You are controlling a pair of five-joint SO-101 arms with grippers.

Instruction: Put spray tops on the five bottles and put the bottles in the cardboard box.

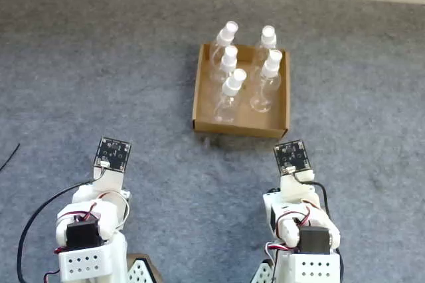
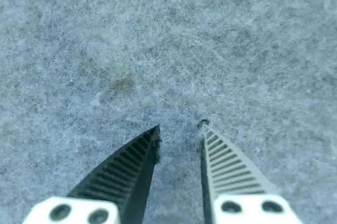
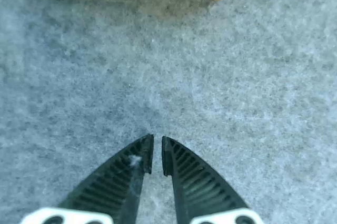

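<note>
1. Grey fuzzy fabric covers the counter (image 1: 99, 64), with both arms at its near edge.
2. Near left, the left hand (image 2: 180, 127) hangs over bare fabric, its fingers a little apart, holding nothing.
3. Near right, the right hand (image 3: 157, 145) has its fingers almost together and empty, just short of the near right corner of the brown open cardboard box (image 1: 240, 125).
4. Farther off, at centre, that box holds five clear plastic bottles (image 1: 226, 107), upright, each wearing a white spray top (image 1: 234, 82).
</note>
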